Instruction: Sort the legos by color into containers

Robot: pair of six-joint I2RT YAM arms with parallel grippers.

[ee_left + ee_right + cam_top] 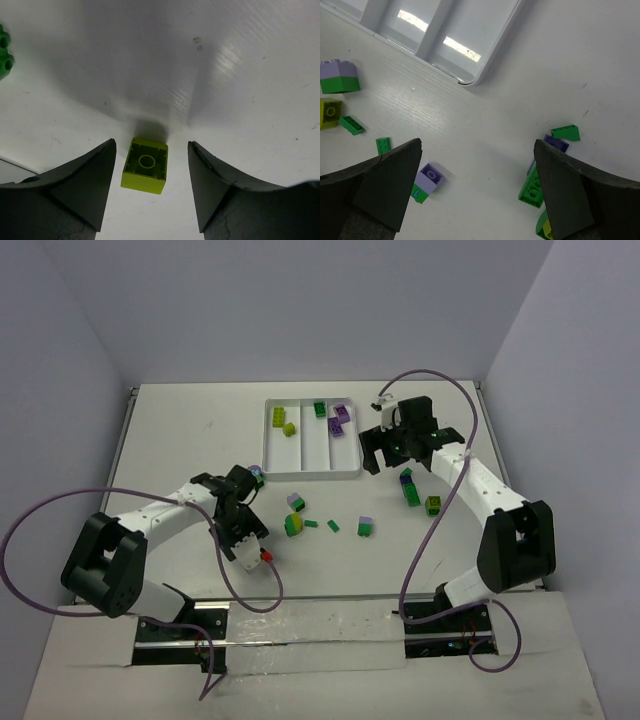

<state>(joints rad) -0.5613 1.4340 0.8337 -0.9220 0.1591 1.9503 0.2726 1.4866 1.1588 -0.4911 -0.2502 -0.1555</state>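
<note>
Left wrist view: the left gripper (pixel 151 142) stands released, jaws apart either side of a yellow-green brick (pixel 145 166) lying underside up on the table (pixel 240 75), a gap on each side. Farther out, the right gripper (pixel 477 145) hangs spread wide over loose legos (pixel 427 181) near the tray (pixel 492 50) corner; inside, yellow-green bricks (pixel 283 421) lie in the left compartment, purple bricks (pixel 342 416) in the right.

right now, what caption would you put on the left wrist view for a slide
Left gripper open around an upturned yellow-green brick on the white table, fingers not touching it
</note>
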